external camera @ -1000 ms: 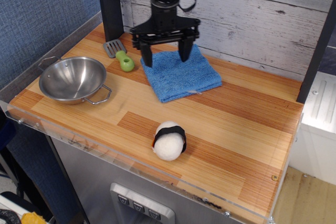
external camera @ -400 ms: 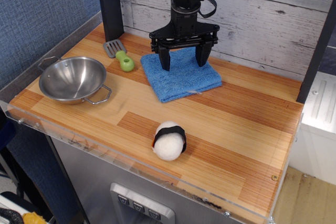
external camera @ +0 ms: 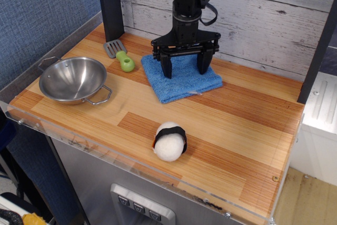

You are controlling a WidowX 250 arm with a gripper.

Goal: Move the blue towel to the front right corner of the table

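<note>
The blue towel [external camera: 179,81] lies folded flat at the back middle of the striped wooden table [external camera: 237,130], with a small white tag at its front right edge. My gripper [external camera: 184,72] is open, its two black fingers pointing down and spread wide over the towel's back half. The fingertips [external camera: 166,72] sit at or just above the cloth; I cannot tell if they touch it. Nothing is held.
A steel bowl [external camera: 73,80] stands at the left. A spatula with a green handle [external camera: 120,55] lies behind it near a black post [external camera: 109,3]. A white ball with a black band [external camera: 169,141] sits near the front edge. A clear acrylic rim [external camera: 131,169] runs along the table.
My gripper has moved right across the towel's back and come down lower toward the cloth, staying open. The towel and other objects have not moved.
</note>
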